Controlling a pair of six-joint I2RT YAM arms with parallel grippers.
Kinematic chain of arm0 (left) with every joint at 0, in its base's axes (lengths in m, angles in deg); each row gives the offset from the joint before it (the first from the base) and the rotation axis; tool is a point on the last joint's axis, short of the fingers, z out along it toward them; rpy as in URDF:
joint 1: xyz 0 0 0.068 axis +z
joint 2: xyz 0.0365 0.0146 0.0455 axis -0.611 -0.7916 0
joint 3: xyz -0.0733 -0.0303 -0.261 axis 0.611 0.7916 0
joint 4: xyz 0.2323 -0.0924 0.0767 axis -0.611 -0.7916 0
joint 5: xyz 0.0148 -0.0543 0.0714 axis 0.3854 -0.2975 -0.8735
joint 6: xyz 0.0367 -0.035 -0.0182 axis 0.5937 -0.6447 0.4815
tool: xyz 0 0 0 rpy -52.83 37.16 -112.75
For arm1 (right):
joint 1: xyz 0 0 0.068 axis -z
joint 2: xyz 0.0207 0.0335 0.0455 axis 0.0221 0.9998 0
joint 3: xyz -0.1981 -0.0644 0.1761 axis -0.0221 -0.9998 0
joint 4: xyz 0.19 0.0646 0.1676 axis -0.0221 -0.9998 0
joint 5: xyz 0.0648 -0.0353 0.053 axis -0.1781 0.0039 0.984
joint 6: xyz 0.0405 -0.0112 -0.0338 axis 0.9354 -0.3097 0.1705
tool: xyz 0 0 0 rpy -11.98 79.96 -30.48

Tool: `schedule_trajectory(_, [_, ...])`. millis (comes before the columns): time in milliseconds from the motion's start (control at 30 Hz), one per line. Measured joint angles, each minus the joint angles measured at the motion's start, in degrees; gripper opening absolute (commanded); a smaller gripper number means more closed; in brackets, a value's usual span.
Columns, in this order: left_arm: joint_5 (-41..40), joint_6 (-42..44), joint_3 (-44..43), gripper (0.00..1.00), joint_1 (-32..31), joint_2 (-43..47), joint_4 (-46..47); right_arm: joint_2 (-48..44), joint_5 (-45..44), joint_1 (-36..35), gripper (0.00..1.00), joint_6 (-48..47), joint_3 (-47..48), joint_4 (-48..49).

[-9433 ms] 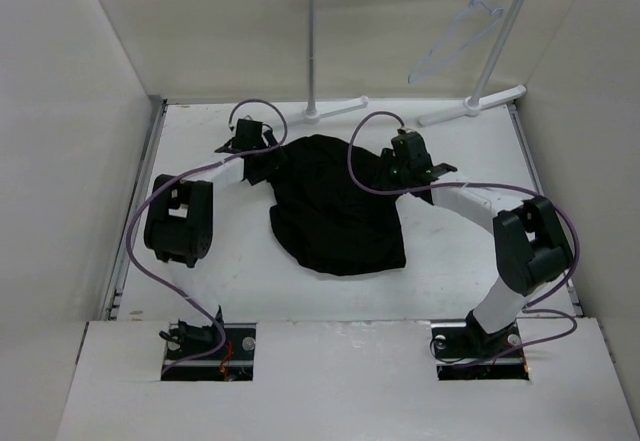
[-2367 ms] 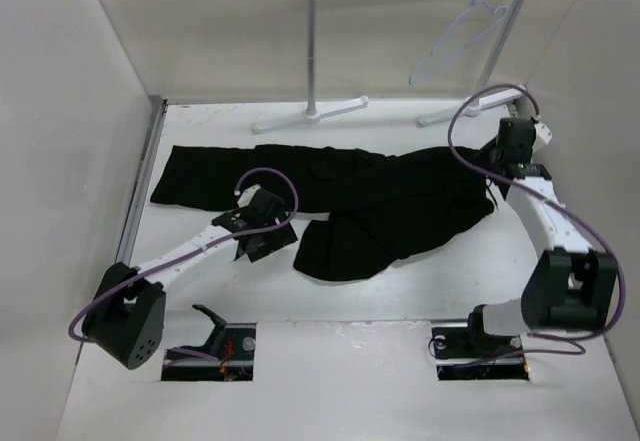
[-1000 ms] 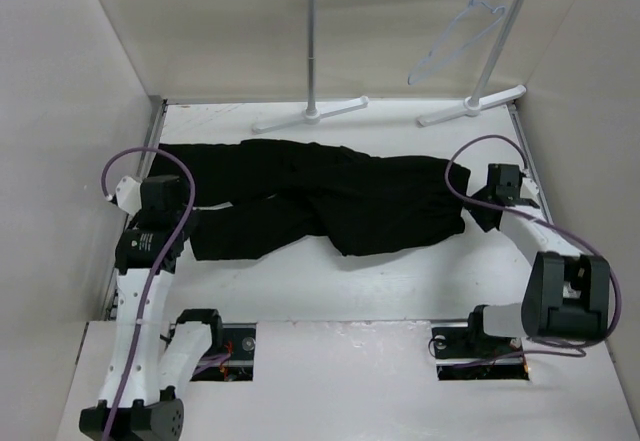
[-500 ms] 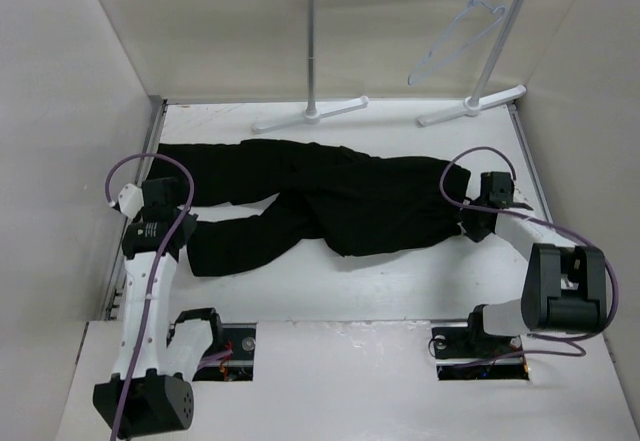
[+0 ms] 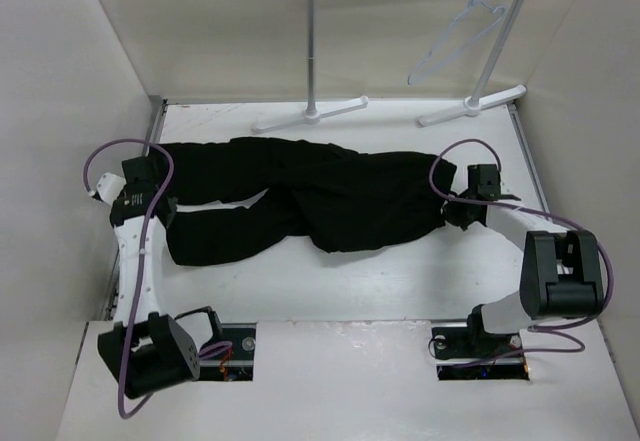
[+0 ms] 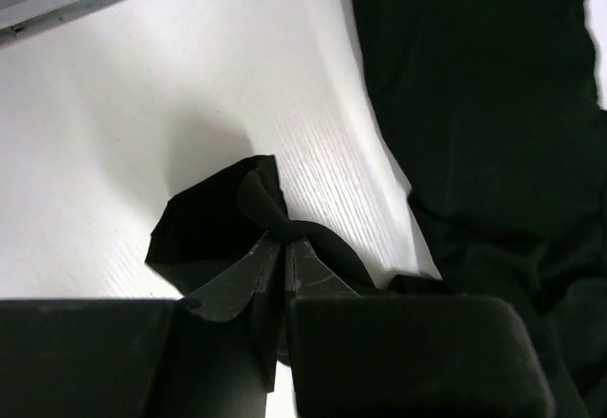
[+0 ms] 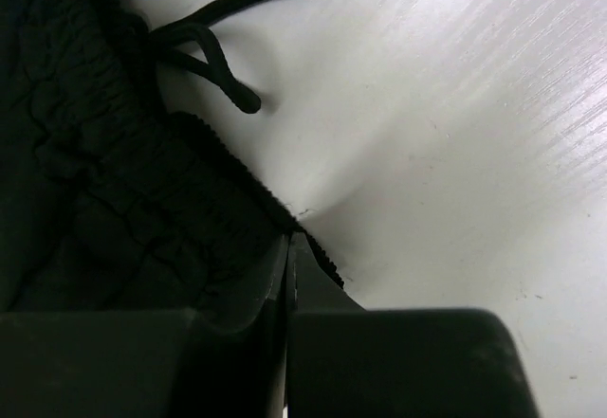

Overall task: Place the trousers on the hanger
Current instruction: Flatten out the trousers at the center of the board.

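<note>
Now, trousers (image 5: 340, 196) flat across the table (image 5: 400, 271), left gripper (image 6: 285, 247) clamped on a cuff (image 6: 213, 228) at nine o'clock, right gripper (image 7: 287, 245) seemingly pinching the waistband (image 7: 218, 167) at three, hanger (image 5: 452, 39) at one o'clock.

Left arm (image 5: 138, 266) and right arm (image 5: 505, 223): slim white links, bulky black joint housings; purple cable (image 5: 118, 143) looped loosely along each; black bases (image 5: 478, 344) sunk in rectangular cut-outs; red wiring specks at both.

You had a white tabletop (image 5: 400, 281) boxed in by plain beige walls (image 5: 220, 31) on three sides; a white clothes rack (image 5: 313, 41) stood at its far edge, feet splayed, under even light.
</note>
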Motion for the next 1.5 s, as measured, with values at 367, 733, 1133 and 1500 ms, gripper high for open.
schedule_trajectory(367, [-1.51, 1.97, -10.75, 0.01, 3.56, -6.69, -0.55, -16.85, -4.55, 8.48, 0.00, 1.36, 3.63, -3.76])
schedule_trajectory(733, [-9.70, 11.08, -23.19, 0.02, 4.79, -15.45, -9.94, -19.69, -7.15, 18.91, 0.00, 1.01, 7.76, -9.81])
schedule_trajectory(1133, [-21.42, 18.60, -18.10, 0.24, 7.15, -23.85, -9.31, -11.61, -9.92, 20.52, 0.00, 1.92, 8.20, -14.51])
schedule_trajectory(1500, [-21.03, 16.41, -25.59, 0.63, 0.70, -26.91, -5.77, -16.96, -18.86, 17.22, 0.57, 0.52, 2.03, -17.35])
